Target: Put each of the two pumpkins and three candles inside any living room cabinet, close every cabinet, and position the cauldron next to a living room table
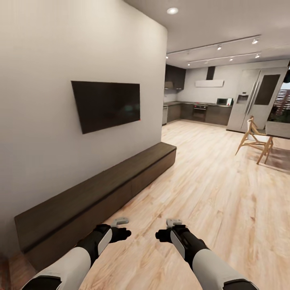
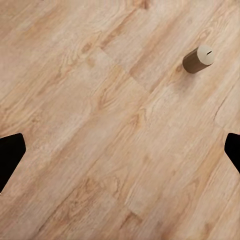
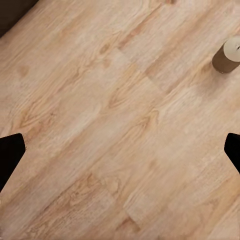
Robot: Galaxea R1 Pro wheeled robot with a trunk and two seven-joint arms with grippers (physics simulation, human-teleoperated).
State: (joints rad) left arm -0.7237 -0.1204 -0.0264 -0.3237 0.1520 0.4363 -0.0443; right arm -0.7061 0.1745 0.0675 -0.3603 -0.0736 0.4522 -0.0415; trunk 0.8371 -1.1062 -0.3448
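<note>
High over the pale plank floor (image 1: 209, 189), just beside the long dark cabinet (image 1: 100, 189) under the wall screen (image 1: 106, 104), hovering with the left gripper (image 1: 122, 221) and the right gripper (image 1: 174, 222) side by side, both aiming downward. Showing dark fingertips (image 2: 10, 155) at opposite edges of each wrist view, so reading both as spread wide and carrying nothing. Looking down on one candle (image 2: 198, 58) standing upright on bare boards, well off the line between either pair of fingers, nearer the left gripper's line than the right's. Judging the step in hand as going for that candle: bringing the left gripper across until the stub is sitting midway between the fingers, lowering straight down, closing gently around its middle rather than its top, avoiding any sideways nudge that might be tipping or rolling it. Noting the cabinet fronts sitting flush, so probably needing one drawer pulled open before stowing anything.
</note>
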